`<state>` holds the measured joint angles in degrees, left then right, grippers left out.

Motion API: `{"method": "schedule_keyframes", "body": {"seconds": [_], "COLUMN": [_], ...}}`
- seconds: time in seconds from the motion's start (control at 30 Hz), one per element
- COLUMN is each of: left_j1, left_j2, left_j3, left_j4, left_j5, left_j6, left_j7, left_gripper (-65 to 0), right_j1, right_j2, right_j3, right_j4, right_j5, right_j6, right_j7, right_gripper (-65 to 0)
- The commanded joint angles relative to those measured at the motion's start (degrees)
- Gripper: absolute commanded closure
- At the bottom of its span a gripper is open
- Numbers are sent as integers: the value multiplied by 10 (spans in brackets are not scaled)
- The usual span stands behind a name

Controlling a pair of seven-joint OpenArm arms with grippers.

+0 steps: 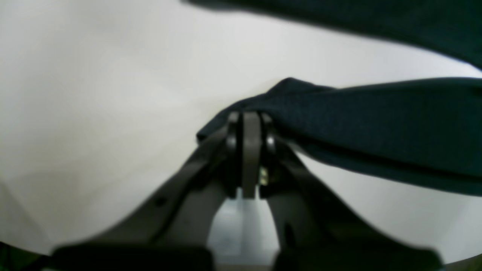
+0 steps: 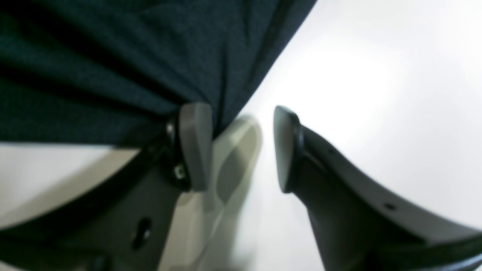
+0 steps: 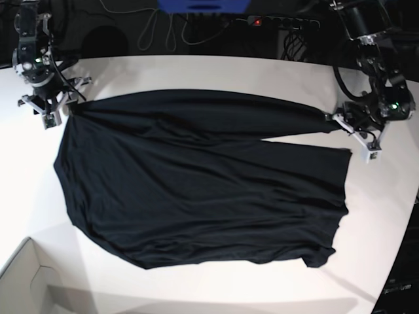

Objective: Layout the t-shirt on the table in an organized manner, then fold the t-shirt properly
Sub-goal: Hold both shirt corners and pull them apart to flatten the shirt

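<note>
1. Shirt [image 3: 196, 190] is spread over most of the bench [image 3: 216, 69], black and pretty flat, with soft wrinkles running across it and the near edge sagging into a curve toward the front.
2. Top edge looks pulled into a fairly straight line between the two arms. My guess is that's the point: tension along one edge so the rest lies out tidy before any folding.
3. Left tool [image 1: 250, 120] is clamped tight on a bunched corner of the fabric. From the wrist view the cloth runs off to one side in a taut band, lifted a bit off the bench.
4. Right tool [image 2: 241, 148] has its jaws standing apart. One finger [image 2: 194, 145] sits right at the shirt's edge, the other is over bare bench, so nothing is pinched between them as far as I can see.
5. So only one corner is actually held. I'd say layout is close to done and folding hasn't started.
6. Box [image 3: 26, 281] corner pokes in at the near edge of the bench, well apart from the shirt.
</note>
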<state>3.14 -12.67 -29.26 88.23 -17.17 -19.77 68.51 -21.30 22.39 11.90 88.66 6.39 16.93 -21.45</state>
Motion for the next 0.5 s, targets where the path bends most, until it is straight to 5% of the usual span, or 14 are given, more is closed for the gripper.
{"method": "schedule_keyframes", "body": {"seconds": [0.0,0.47], "left_j1": [-7,-36], "left_j2": [-8,-30], "left_j3": [-2,-7], "left_j4": [0,-16], "left_j5": [-4,-4], "left_j6": [-1,-1], "left_j7": [-12,-55], "left_gripper": [-2,-5], "right_j1": [-2,-20], "right_j2": [10,-11], "right_j3": [13,63], "right_j4": [4,56], "right_j5": [-7,-6], "right_j6": [2,2], "right_j7": [-14,-14], "right_gripper": [-273,-273]}}
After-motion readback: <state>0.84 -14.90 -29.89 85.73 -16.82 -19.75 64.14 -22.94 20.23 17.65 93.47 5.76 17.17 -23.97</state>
